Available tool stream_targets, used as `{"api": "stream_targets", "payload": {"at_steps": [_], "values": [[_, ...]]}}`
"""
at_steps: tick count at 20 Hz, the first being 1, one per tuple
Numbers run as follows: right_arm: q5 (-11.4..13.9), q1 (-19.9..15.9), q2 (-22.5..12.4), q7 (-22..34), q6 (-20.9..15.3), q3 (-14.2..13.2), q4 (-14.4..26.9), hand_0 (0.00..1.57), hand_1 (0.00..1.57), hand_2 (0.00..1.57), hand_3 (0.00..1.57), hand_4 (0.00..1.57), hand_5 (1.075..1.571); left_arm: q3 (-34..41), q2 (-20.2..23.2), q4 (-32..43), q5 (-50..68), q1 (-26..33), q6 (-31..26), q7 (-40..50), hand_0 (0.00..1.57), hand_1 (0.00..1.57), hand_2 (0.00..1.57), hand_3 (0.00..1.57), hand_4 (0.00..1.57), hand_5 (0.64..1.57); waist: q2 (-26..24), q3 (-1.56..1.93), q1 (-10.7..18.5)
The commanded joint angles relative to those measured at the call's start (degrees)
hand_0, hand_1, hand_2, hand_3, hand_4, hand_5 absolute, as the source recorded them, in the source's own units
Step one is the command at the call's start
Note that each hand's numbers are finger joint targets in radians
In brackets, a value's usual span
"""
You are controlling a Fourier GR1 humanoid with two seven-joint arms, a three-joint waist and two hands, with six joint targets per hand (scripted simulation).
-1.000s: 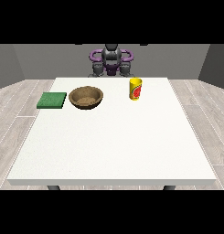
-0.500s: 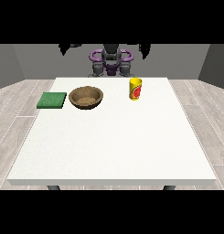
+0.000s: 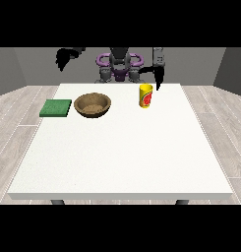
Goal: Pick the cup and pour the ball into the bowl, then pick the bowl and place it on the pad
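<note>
We list first the hand at the view's right point(image 3: 158, 75): black, raised above the table's far edge, its fingers hanging down and fairly straight with the tips pointing at the table, nothing held; it sits just above and slightly right of the cup point(image 3: 145, 96), close to the rim but, as far as we can tell, apart from it. Next, the hand at the view's left point(image 3: 62, 57): black, lifted high and well left of the cup, beyond the table's far left corner; it carries nothing, and we cannot tell how its fingers lie. Between the two hands, behind the cup, we note the robot's torso point(image 3: 119, 66), grey with purple rings at the shoulders. The cup itself stands upright on the white table point(image 3: 122, 157) near the far edge, yellow with a red mark on its side; we cannot see into it, so the ball does not show. Left of the cup, apart from it, we record the bowl point(image 3: 93, 105), brown, round, upright. Further left of the cup, just beyond the bowl and not touching it, lies the pad point(image 3: 56, 108), flat, green and square, near the table's left edge. The table's near stretch, in front of the cup, is plain white, and grey plank floor point(image 3: 14, 113) lies around it.
</note>
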Motion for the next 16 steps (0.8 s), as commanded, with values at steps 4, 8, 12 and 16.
{"api": "stream_targets", "payload": {"at_steps": [4,8,12,16], "values": [[-4.1,-0.3,-4.7,-4.4,5.9,-5.9,9.6,0.0,0.0,0.0,0.0,0.67,1.56,-1.1,-2.3,11.9,-2.8,-0.5,0.7,-7.0,0.0,0.0,0.0,0.0,0.0,1.441,-2.3,0.03,0.3],[-2.8,-1.4,-3.2,-5.1,4.5,-4.1,9.6,0.0,0.0,0.0,0.0,0.67,1.562,3.7,-0.1,24.5,-1.6,-7.3,-0.3,-13.7,0.0,0.0,0.0,0.0,0.16,1.432,-2.0,0.01,-0.9],[-3.5,-1.0,-6.1,-5.7,7.0,-6.3,13.9,0.0,0.0,0.0,0.0,0.67,1.563,4.0,-0.6,30.1,-0.6,-8.0,-1.7,-16.0,0.0,0.0,0.0,0.0,0.19,1.423,-3.2,0.01,-0.6],[-4.5,-0.9,-5.7,-5.1,7.7,-5.6,12.4,0.0,0.0,0.0,0.0,0.67,1.564,5.9,-1.2,37.8,-1.3,-11.1,1.4,-21.5,0.0,0.0,0.0,0.0,0.36,1.464,-2.2,0.0,-3.0]]}}
